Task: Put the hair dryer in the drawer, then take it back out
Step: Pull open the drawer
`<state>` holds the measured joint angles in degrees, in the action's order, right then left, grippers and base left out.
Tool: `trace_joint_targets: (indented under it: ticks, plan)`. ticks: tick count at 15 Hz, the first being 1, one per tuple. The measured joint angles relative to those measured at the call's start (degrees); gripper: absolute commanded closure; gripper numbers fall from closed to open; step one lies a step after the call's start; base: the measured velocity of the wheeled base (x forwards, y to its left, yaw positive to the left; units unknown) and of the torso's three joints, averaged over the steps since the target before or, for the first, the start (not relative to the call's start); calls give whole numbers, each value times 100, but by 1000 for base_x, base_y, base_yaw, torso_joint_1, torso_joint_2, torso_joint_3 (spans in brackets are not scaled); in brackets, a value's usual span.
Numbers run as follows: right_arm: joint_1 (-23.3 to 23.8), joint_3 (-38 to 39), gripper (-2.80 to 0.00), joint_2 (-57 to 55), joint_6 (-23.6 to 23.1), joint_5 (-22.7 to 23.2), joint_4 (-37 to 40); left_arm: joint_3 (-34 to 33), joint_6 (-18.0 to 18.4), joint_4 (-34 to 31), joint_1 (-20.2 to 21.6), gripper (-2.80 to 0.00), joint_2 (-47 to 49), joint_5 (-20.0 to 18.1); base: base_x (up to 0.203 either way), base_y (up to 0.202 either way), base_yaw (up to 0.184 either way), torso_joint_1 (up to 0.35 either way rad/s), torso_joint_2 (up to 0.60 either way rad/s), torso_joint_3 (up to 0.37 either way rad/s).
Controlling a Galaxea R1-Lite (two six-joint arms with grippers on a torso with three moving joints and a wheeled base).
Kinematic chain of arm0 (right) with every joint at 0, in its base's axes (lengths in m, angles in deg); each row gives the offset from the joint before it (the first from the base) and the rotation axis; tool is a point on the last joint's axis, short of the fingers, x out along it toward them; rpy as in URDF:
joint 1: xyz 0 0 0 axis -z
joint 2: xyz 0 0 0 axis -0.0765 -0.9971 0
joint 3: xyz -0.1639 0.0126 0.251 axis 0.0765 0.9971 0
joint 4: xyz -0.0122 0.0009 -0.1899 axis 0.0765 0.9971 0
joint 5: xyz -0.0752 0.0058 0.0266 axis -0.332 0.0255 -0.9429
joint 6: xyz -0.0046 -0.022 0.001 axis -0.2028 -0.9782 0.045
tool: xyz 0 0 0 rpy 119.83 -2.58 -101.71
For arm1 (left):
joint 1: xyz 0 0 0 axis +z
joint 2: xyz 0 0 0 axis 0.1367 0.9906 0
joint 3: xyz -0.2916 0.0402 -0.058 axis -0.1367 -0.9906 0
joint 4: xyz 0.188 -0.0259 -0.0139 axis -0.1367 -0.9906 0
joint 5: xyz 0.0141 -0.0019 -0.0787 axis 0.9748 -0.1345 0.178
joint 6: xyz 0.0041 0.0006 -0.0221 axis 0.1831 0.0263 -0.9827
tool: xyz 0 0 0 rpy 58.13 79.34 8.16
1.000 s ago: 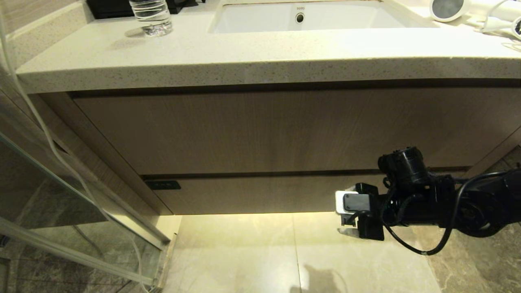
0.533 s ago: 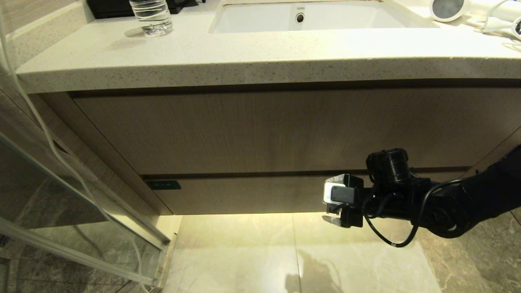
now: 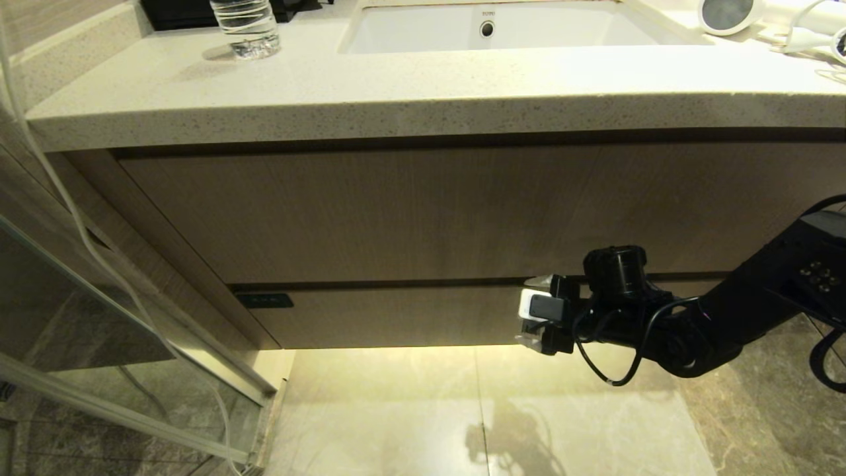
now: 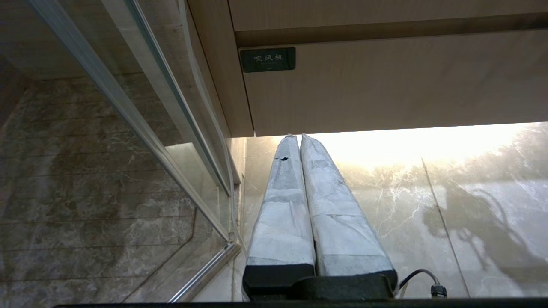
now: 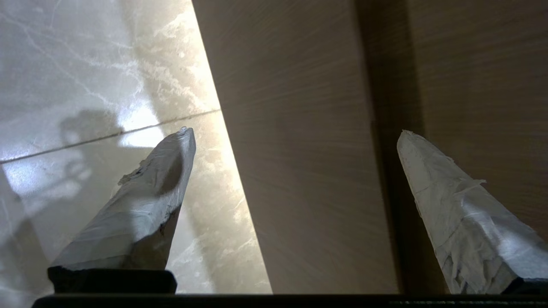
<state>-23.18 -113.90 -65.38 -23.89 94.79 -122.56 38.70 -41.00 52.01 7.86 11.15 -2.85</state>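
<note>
Below the counter (image 3: 410, 99), in the head view, the right gripper (image 3: 533, 311) stood against the closed drawer (image 3: 396, 316), its jaws spread wide, one tip at the dark seam along the drawer's top edge and the other near its lower edge, grasping nothing. A small black label (image 3: 264, 301) sat at the drawer's far end, well apart from the jaws; its writing could not be read from there. The hair dryer (image 3: 760, 14) lay up on the counter, high above the jaws and off to their right, beside the white sink (image 3: 502, 30), whose back wall carried the mark "TOTO" over the overflow hole. A clear water bottle (image 3: 246, 26) stood at the counter's other end.

From the left wrist view, the left gripper (image 4: 295, 137) hung low over the marble floor (image 4: 428, 192) with its jaws pressed together, empty, just short of the drawer's lower edge. Beyond the tips and to one side, the label (image 4: 267, 59) read "吹风机" in pale characters on dark green-black; a smaller line under it was too fine to read.

From the right wrist view, the right gripper's taped fingers (image 5: 145, 205) stood far apart, the drawer front (image 5: 299, 171) filling the space between them, with one tip over the lit floor (image 5: 85, 85) and the other over the shadowed seam.
</note>
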Motion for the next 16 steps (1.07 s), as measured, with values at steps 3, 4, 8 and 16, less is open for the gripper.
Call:
trace_joint_targets:
  ticks: [3, 4, 8, 16]
  plan:
    - [45, -34, -280, -149, -23, -7, -8, 0, 2, 0, 0, 0, 0, 0, 0, 0, 0, 0, 0, 0]
    - [48, -71, -280, -187, -21, -7, -57, 0, 3, 0, 0, 0, 0, 0, 0, 0, 0, 0, 0, 0]
    - [65, -213, -280, -300, -1, -10, -231, 0, 3, 0, 0, 0, 0, 0, 0, 0, 0, 0, 0, 0]
    - [96, -340, -280, -530, -1, 0, -509, 0, 5, 0, 0, 0, 0, 0, 0, 0, 0, 0, 0, 0]
